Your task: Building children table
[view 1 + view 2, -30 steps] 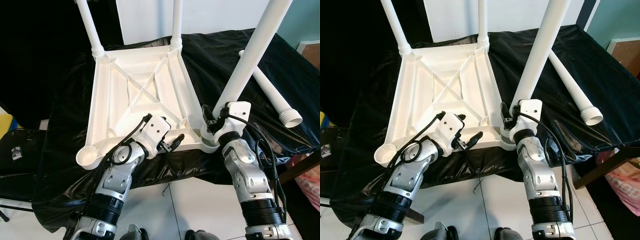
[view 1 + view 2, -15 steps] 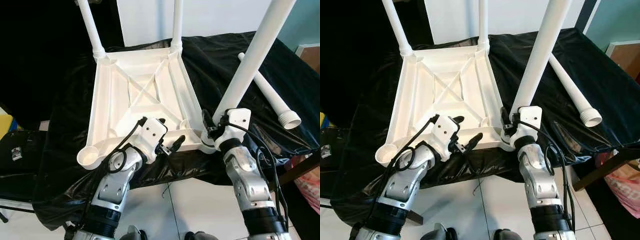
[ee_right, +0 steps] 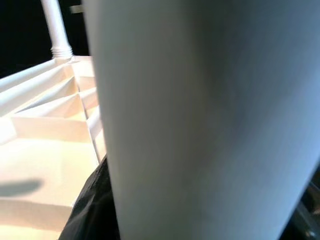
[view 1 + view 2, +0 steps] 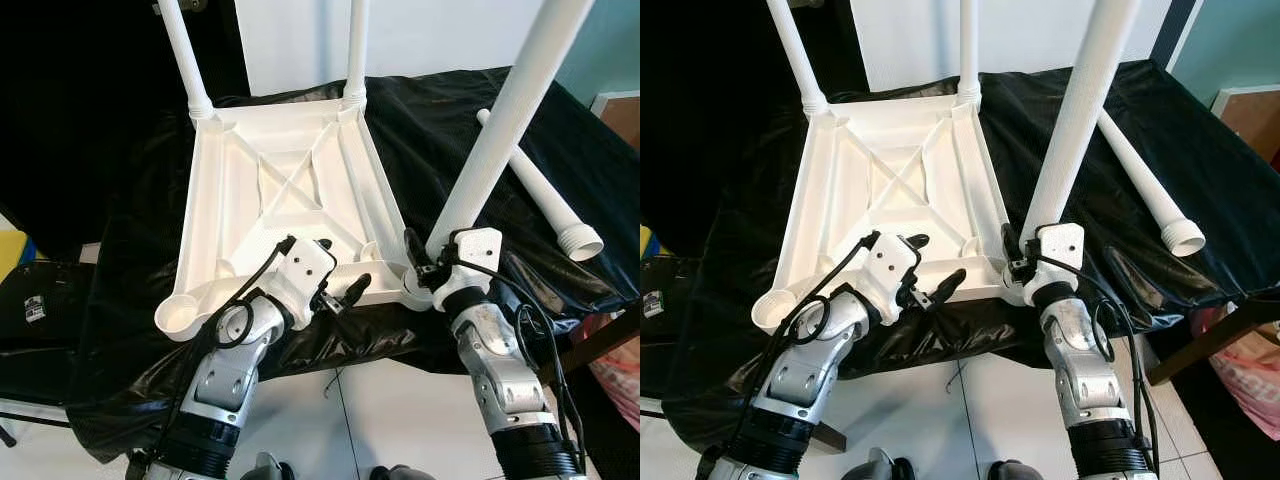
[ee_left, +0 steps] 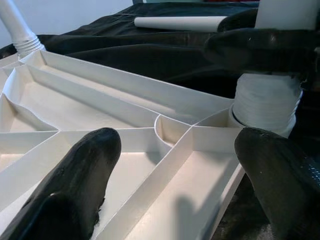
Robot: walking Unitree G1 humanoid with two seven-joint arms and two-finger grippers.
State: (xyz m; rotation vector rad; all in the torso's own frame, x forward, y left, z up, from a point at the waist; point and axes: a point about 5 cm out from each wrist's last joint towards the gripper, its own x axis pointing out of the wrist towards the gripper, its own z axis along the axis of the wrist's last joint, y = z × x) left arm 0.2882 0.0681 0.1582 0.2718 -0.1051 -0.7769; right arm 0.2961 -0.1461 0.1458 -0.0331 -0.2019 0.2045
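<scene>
now the left gripper (image 4: 342,290), fingers spread, hovers over the near rim of the upturned white plastic tabletop (image 4: 270,200) on the black sheet, while the right gripper (image 4: 418,265) pinches the white tubular leg (image 4: 500,130), best kept upright while twisting into its corner socket.
</scene>
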